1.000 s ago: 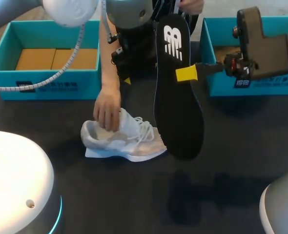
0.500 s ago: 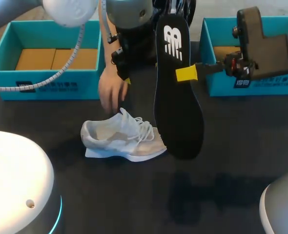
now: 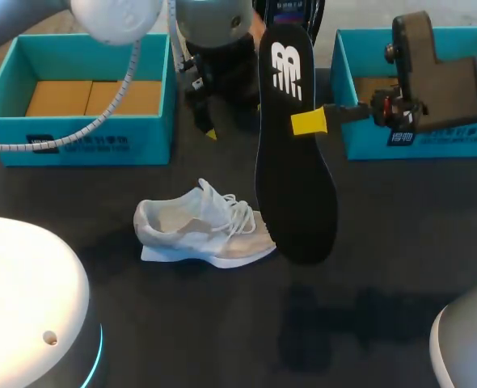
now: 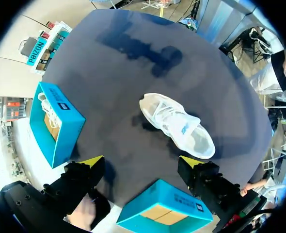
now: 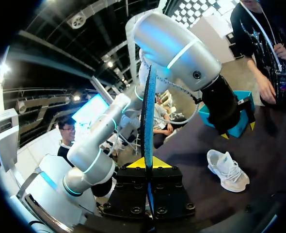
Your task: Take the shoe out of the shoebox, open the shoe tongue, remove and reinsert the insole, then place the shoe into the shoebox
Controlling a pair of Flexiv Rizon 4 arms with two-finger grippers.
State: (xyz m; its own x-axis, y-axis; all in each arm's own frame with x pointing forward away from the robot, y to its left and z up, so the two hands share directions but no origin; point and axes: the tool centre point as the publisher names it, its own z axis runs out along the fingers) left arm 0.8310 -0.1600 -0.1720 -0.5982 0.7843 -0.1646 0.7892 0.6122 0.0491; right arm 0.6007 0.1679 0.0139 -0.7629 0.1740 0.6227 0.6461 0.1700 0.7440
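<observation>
Dark worktop (image 3: 384, 267) across the whole head view, with two teal boxes along the upper edge: left shoebox (image 3: 12, 133) at upper left, right shoebox (image 3: 360, 141) at upper right, partly behind the right arm (image 3: 441, 81).

At centre frame, black insole (image 3: 297, 186), upright with its broad end down, clenched at mid-length by the right jaws. Probably held clear of the worktop so the shoe mouth is free for reinsertion.

Just left of the insole's lower end, white shoe (image 3: 206, 233). Rests on its sole on the worktop, outside both boxes, opening up and toe toward the insole.

Left jaws at upper centre, beside the left shoebox. Released, spread wide, nothing between. Likely placed to come down and steady the shoe.

In the right wrist view, insole seen edge-on as a thin blade pinched from both sides, with the shoe well apart beyond it. In the left wrist view, shoe ahead of the spread jaws, and what looks like white laces (image 4: 43, 103) inside the right shoebox, hidden by the right arm in the head view.
</observation>
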